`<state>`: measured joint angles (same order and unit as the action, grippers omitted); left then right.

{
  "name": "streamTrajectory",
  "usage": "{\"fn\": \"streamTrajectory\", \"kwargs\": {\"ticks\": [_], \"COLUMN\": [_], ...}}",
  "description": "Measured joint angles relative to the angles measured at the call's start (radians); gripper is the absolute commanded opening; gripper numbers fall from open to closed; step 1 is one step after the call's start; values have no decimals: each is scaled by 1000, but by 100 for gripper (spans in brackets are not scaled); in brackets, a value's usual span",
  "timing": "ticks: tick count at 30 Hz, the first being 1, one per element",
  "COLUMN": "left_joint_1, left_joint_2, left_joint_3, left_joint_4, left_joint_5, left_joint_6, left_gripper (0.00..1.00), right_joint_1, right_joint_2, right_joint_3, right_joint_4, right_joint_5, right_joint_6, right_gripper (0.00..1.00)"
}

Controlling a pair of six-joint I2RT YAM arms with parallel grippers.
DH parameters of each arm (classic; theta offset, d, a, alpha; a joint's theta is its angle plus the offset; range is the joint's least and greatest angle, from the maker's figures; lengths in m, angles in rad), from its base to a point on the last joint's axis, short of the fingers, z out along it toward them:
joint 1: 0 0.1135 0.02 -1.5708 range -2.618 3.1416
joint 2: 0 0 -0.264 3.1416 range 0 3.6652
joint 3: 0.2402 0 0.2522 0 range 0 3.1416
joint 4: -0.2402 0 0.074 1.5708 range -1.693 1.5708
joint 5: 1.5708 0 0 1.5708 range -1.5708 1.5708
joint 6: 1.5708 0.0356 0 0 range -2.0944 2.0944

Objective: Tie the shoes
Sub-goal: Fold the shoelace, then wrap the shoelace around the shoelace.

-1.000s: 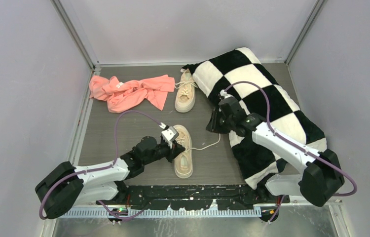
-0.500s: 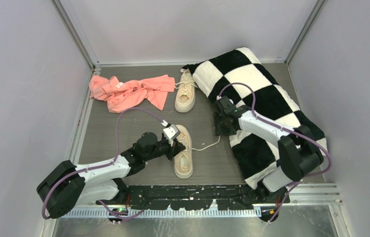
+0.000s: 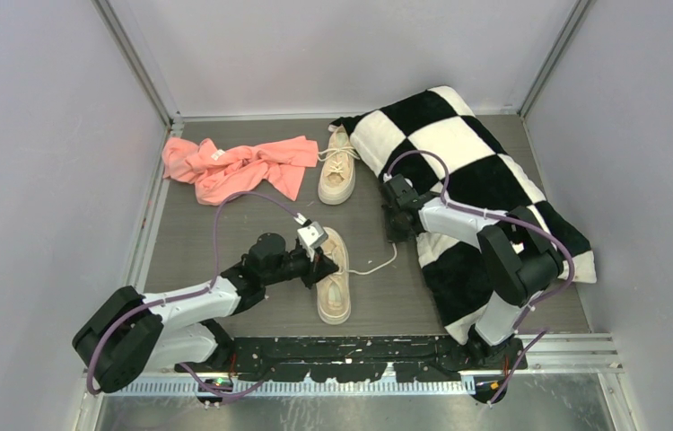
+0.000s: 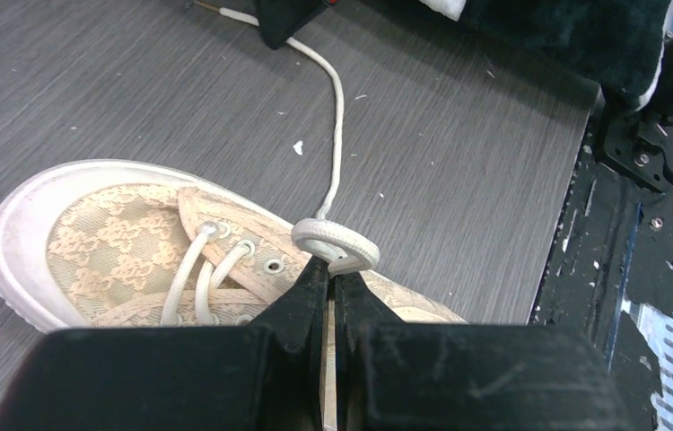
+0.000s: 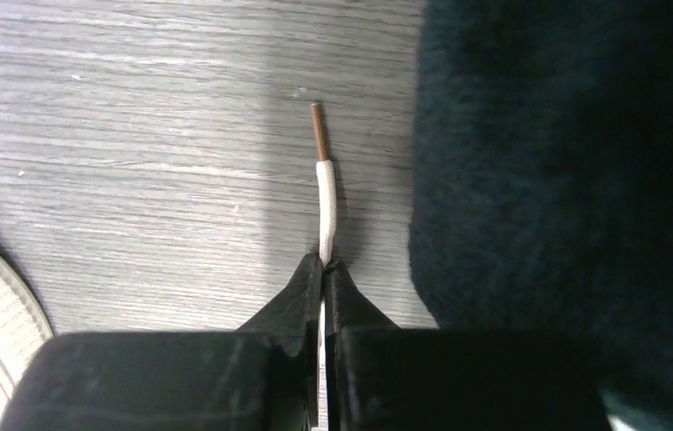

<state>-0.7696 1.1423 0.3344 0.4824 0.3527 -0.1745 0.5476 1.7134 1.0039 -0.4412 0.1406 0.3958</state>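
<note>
Left gripper (image 4: 331, 269), right gripper (image 5: 323, 260) pinch lace (image 4: 339, 108).

Beige near shoe (image 3: 334, 289), far shoe (image 3: 337, 171), upright.

**Left Fingers Pinch a Lace Loop at the Sneaker's Side**

The left gripper (image 4: 333, 274) fills the bottom of the frame, its two black fingers pressed together on a small coiled loop of the cream lace (image 4: 337, 117). The loop sits at the edge of a beige patterned canvas sneaker (image 4: 109, 242), whose pale rubber toe cap points left and whose metal eyelets hold crossed lacing. From the loop the lace runs away over the grey wood-grain table (image 4: 458, 162) to the top edge, where it passes under the black tip of the right gripper (image 4: 277, 36). A dark plush cushion (image 4: 584, 36) fills the upper right corner, and black metal mounting hardware (image 4: 638, 144) stands along the right edge.
</note>
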Motion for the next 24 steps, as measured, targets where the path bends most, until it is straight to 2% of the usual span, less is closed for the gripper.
{"fn": "streamTrajectory", "kwargs": {"ticks": [6,14,24], "left_joint_1": [7,12,13], "left_joint_2": [16,11,11], "left_joint_3": [8,8,8], "left_joint_4": [0,-1,5], "left_joint_5": [54,61,63], "left_joint_6": [-6,-10,-32], "left_gripper": [0,0,0], "right_joint_1": [1,47,138], "right_joint_2": [-22,-251,-217], "right_joint_3": [-3,26,101], "right_joint_4": [23,109,316], "right_joint_5": [-106,-339,-521], "right_joint_6": [21,169,397], "right_gripper": [1,1,1]}}
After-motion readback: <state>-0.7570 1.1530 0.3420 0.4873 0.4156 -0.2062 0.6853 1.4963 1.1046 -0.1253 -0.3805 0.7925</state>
